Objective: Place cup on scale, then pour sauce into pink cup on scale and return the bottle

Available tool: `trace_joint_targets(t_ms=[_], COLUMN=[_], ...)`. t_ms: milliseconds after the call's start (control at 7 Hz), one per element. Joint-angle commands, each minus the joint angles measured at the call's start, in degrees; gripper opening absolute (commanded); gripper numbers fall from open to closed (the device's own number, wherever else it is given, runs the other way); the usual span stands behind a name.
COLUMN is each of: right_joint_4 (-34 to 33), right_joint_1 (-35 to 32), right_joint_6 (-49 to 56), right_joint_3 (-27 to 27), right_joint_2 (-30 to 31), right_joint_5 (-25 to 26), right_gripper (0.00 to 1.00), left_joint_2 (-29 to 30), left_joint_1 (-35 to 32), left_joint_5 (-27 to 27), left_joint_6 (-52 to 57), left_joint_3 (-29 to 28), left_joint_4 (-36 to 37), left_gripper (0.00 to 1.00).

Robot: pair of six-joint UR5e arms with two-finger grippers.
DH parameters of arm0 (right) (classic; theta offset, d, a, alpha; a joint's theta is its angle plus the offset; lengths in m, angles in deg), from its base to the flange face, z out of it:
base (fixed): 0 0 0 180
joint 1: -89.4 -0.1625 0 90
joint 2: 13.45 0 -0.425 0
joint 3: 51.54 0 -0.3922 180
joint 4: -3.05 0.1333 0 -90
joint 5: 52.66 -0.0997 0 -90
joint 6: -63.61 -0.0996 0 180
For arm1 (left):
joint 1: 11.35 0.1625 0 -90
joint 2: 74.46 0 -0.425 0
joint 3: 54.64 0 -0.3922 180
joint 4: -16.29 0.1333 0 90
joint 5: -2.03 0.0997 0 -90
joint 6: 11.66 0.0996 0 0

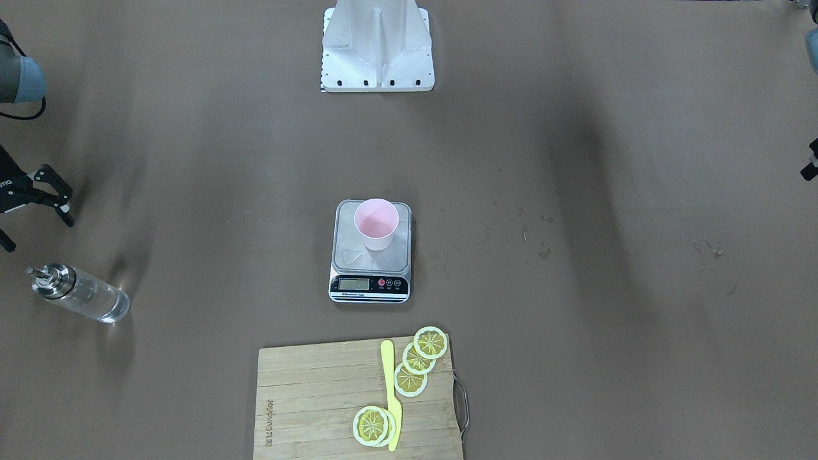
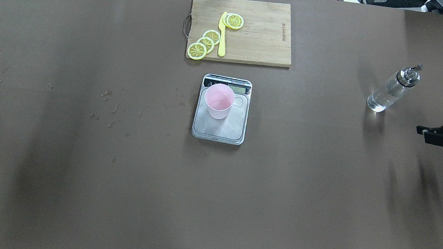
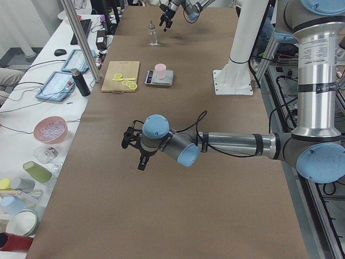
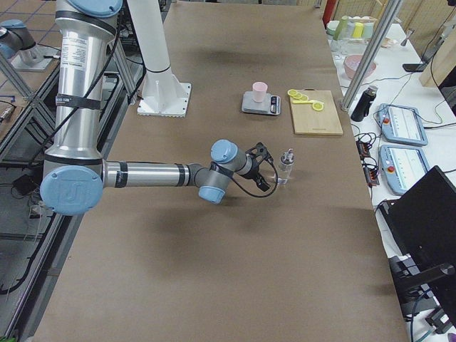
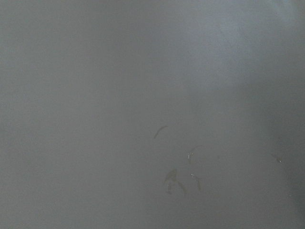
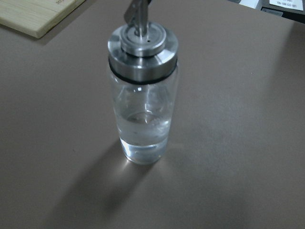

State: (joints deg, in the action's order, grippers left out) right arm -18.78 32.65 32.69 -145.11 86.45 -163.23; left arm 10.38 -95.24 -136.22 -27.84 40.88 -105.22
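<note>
Cup (image 2: 219, 101) upright on scale (image 2: 220, 132), mid surface (image 2: 72, 165). Bottle (image 2: 390, 91) w/ sauce (image 6: 143, 131) stands upright on robot's right, well apart from scale. R claw (image 1: 39, 235) released, empty, near bottle, not touching. L claw (image 3: 133, 155): released.

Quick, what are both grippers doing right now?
Left gripper: open.
Right gripper: open, empty, beside the bottle.
</note>
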Motion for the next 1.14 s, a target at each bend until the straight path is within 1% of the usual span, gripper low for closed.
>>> trace_joint_targets(t_ms=[0,143,286,429,571,714,857,1000], right_joint_4=[-1.1,-3.5,-9.7,-16.9,-24.1,-31.0,-41.7,-47.5], right_joint_1=[-6.3,-13.1,-19.1,-22.0,-23.1,-23.8,-26.4,-27.4], right_joint_6=[0.5,1.6,5.9,10.3,12.9,17.9,20.9,23.4], right_joint_3=[-3.9,-3.5,-3.9,-4.0,-4.0,-3.7,-4.0,-3.7], right_joint_2=[6.7,6.9,6.6,5.2,2.8,1.4,-3.2,-5.3], right_joint_5=[-6.3,-14.1,-18.9,-20.3,-20.6,-21.1,-22.3,-22.8], right_gripper=[1.0,1.0,1.0,1.0,1.0,1.0,1.0,1.0], left_joint_2=[0.0,0.0,0.0,-0.1,-0.1,-0.1,0.0,0.1], left_joint_1=[0.0,0.0,-0.3,-0.7,-2.0,-3.5,-5.6,-6.5], left_joint_5=[0.0,0.0,0.0,-0.1,-0.3,-2.7,-4.2,-4.4], left_joint_6=[-0.1,0.0,0.0,-0.1,-0.1,0.2,0.4,0.5], left_joint_3=[0.0,0.0,0.0,0.0,0.0,-1.0,-1.2,-1.7], left_joint_4=[0.0,0.0,0.0,0.0,0.6,0.8,1.2,1.2], left_gripper=[0.97,0.97,0.97,0.97,0.97,0.97,0.97,0.97])
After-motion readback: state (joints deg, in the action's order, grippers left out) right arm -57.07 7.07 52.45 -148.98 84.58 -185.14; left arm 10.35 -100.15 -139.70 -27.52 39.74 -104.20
